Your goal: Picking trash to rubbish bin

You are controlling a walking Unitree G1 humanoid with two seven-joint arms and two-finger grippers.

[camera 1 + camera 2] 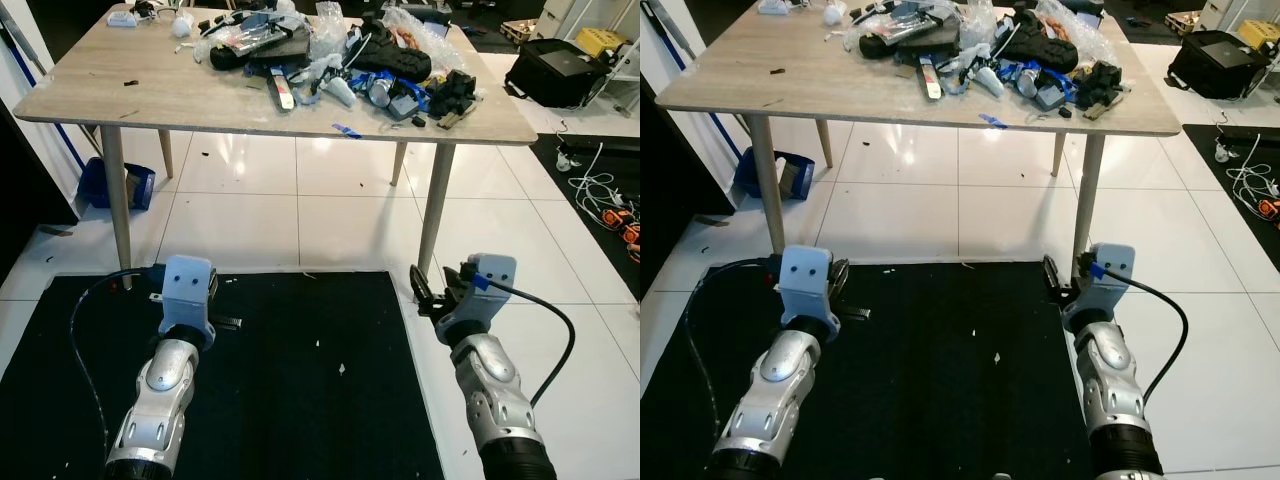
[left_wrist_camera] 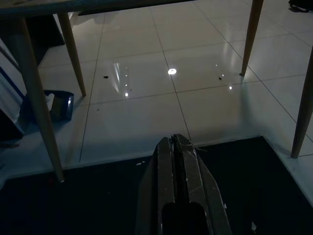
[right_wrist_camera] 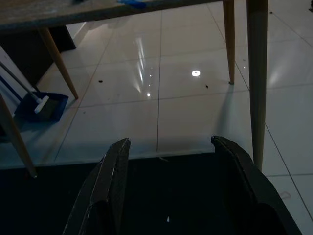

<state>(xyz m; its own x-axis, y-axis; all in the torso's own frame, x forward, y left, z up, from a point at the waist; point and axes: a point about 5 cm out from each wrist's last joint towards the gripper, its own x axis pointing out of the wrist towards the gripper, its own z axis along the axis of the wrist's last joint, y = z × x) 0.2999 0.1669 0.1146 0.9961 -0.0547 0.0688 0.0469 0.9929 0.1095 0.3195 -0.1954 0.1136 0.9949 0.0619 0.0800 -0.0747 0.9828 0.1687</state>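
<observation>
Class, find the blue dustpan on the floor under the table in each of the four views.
Left eye view: blue dustpan behind the table's front left leg, on the robot's left.
Right eye view: dustpan behind the same leg.
Left wrist view: dustpan beyond that leg.
Right wrist view: dustpan between two legs.
Shared landmark: that leg.

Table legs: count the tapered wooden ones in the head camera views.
4. Front left leg, front right leg, back left leg, back right leg, all under the light wooden table.
</observation>
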